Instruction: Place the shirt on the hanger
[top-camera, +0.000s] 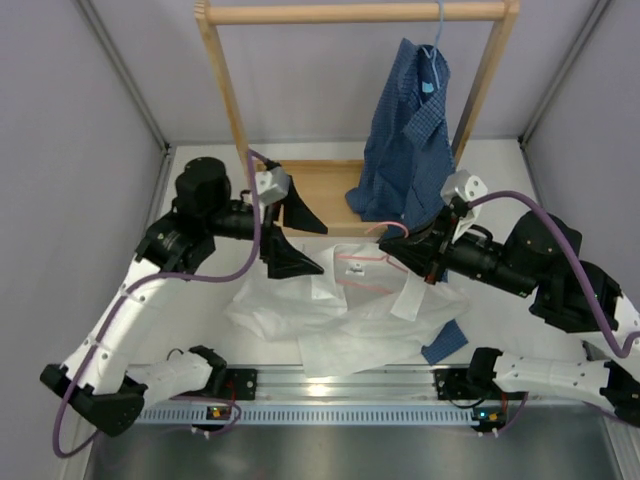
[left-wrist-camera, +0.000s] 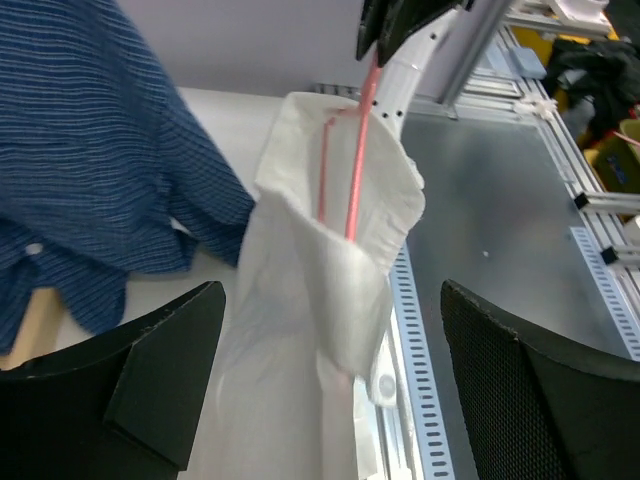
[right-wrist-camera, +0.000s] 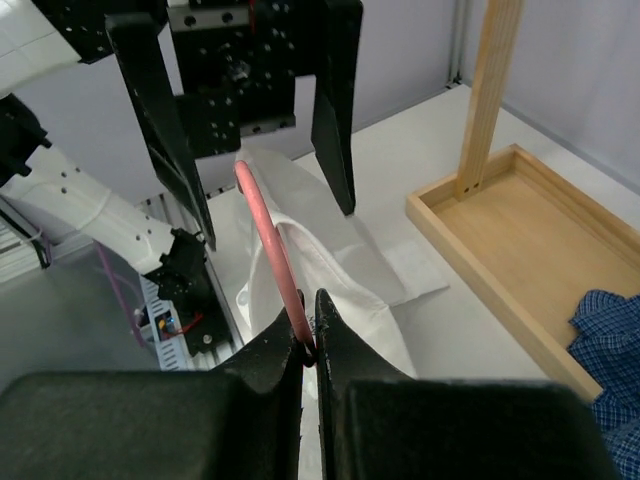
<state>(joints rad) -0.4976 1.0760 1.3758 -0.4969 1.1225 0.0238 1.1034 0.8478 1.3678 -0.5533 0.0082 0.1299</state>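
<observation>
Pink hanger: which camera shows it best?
Right wrist: the hanger arcs up close, clamped in the right pincer. Left wrist shows its wire inside the shirt collar; top view, only faint pink lines.

Left gripper (top-camera: 322, 249) held with fingers spread wide, tips aimed toward the opposite fingers. Right gripper (right-wrist-camera: 308, 345) with fingers pressed together, pinching the pink hanger (right-wrist-camera: 262, 215) wire at their tips. Both arms bent at the elbow, forearms angled inward, fingertips facing but apart.

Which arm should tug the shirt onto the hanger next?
Probably left: the left gripper is open, facing the shirt; the right gripper is busy, shut on the hanger.
</observation>
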